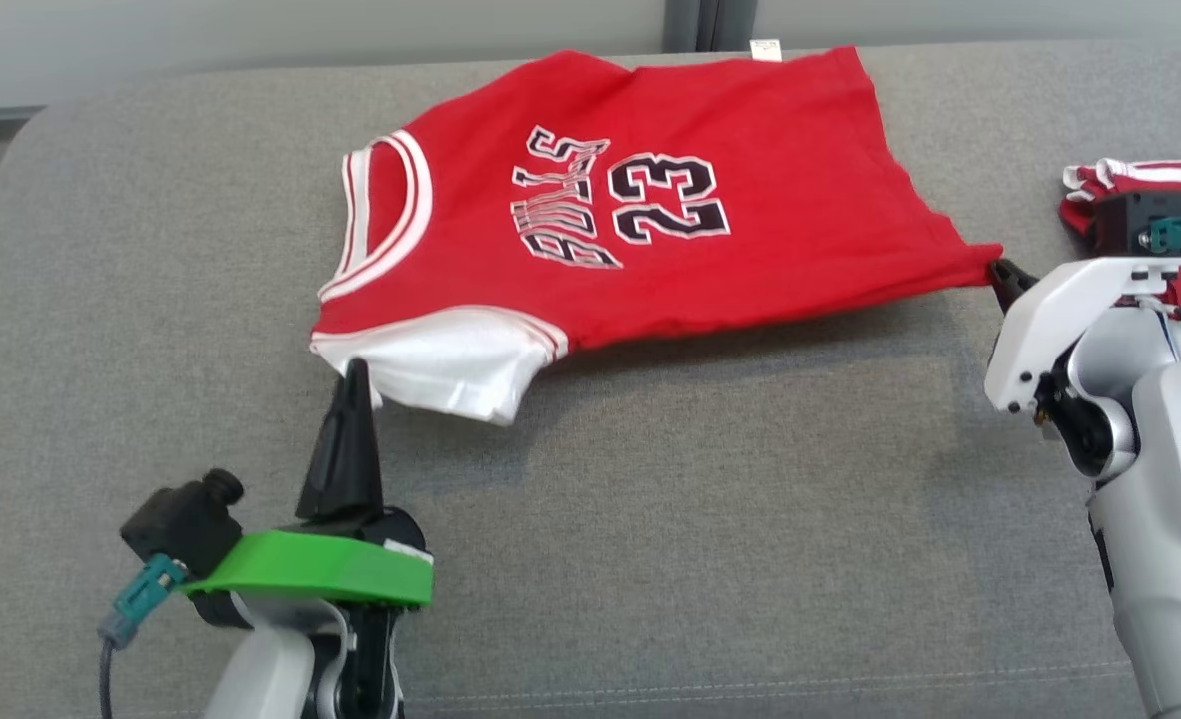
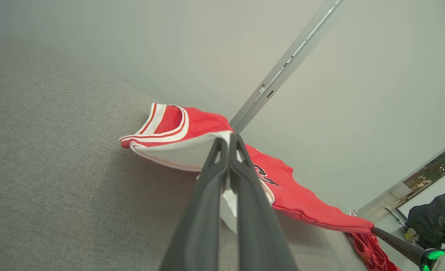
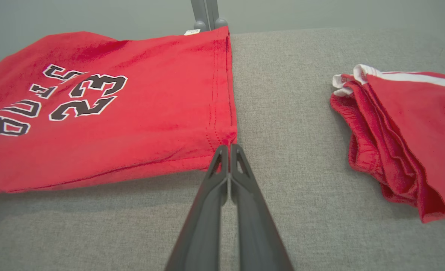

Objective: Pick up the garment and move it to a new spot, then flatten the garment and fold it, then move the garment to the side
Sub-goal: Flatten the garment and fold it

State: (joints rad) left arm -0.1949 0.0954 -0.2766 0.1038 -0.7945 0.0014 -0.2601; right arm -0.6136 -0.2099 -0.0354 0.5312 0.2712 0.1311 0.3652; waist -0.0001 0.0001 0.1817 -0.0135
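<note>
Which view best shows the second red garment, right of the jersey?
Right wrist view: the folded pile lies nearly whole, white trim visible. Head view shows a corner behind the robot's arm; left wrist view shows a red scrap at the bottom edge.

The grey fabric cushion (image 1: 650,519) carries two items. The red jersey (image 1: 730,180) lies spread between the left hand (image 1: 355,374) and the right hand (image 1: 999,272), with its near edge raised off the fabric. A folded red garment (image 3: 403,124) lies to the right of the right hand, apart from the jersey.
</note>
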